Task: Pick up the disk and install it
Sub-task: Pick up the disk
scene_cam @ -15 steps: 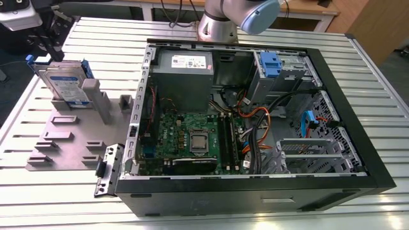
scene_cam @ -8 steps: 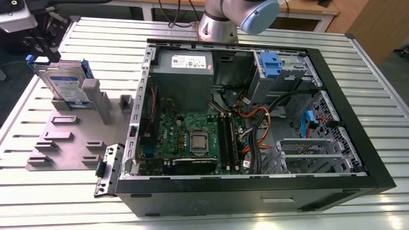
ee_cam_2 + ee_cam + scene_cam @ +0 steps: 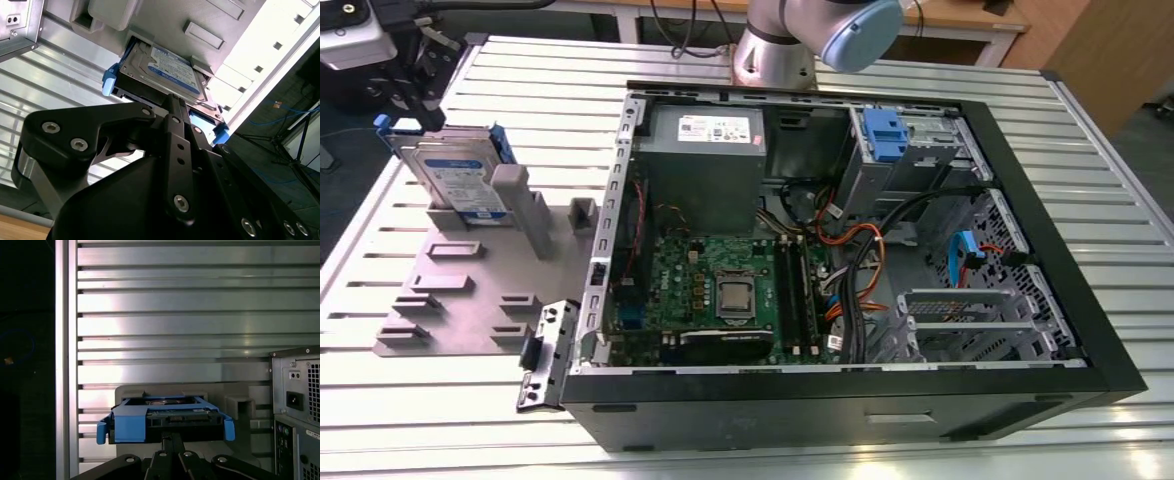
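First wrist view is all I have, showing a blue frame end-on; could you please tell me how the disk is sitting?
Observer: In the exterior view the disk stands on edge in a slot of the grey fixture plate, outside the computer case, on the exterior view's left.
Operator: Thank you. Where is the gripper relative to it?
Observer: The gripper is close above the disk's top edge in the exterior view; I cannot tell whether it touches.
Operator: And is the case open?
Observer: Yes. It lies on its side with the panel off, and the motherboard is exposed.
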Controlling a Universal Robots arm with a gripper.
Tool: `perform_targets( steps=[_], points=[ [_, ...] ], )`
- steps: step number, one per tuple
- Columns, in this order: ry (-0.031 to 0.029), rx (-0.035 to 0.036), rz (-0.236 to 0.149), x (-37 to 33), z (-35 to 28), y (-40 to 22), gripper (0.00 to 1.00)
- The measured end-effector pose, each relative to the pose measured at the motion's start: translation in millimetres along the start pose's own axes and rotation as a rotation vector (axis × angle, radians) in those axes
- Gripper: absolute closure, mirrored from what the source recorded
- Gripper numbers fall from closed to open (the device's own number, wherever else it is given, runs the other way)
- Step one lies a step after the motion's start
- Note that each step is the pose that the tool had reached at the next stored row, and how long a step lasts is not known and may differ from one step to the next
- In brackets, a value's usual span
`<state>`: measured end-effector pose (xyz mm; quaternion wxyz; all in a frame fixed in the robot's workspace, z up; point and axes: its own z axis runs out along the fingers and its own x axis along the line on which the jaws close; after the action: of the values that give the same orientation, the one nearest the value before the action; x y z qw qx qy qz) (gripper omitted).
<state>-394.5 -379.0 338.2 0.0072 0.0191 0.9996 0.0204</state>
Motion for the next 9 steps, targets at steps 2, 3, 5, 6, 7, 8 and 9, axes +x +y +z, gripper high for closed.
perform_targets(
  steps=[2, 3, 5, 6, 7, 8, 9],
  points=[
    [0.0, 0.0, 0.0, 0.0, 0.0, 0.0, 0.89],
    [0.0, 0.0, 0.0, 0.0, 0.0, 0.0, 0.89],
    [-0.0001, -0.0001, 0.0, 0.0, 0.1, 0.0, 0.89],
    [-0.0001, -0.0001, 0.0, 0.0, 0.1, 0.0, 0.89],
    [0.0, -0.0001, 0.0, 0.0, 0.1, 0.0, 0.89],
    [0.0, 0.0, 0.0, 0.0, 0.1, 0.0, 0.89],
    [0.0, 0.0, 0.0, 0.0, 0.1, 0.0, 0.89]
  ],
)
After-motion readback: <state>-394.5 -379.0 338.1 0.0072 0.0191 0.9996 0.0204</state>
